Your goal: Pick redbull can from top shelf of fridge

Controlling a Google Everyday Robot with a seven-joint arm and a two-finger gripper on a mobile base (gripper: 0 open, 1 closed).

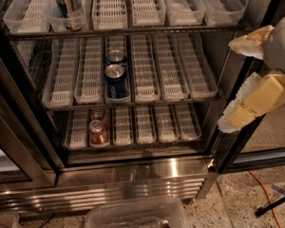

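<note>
The redbull can (69, 4) stands upright in the second lane tray from the left on the top shelf (133, 31) of the fridge (133, 186); its lid is cut off by the top of the view. My gripper (244, 72) is at the right edge, outside the fridge at about middle-shelf height and far right of the can. Its two yellow padded fingers (259, 99) are spread apart and hold nothing.
Two blue Pepsi cans (116, 80) sit in a middle-shelf lane. Two short red cans (98, 132) sit on the bottom shelf. A clear plastic bin (133, 217) lies on the floor in front. An orange cable (262, 191) runs across the floor at the right.
</note>
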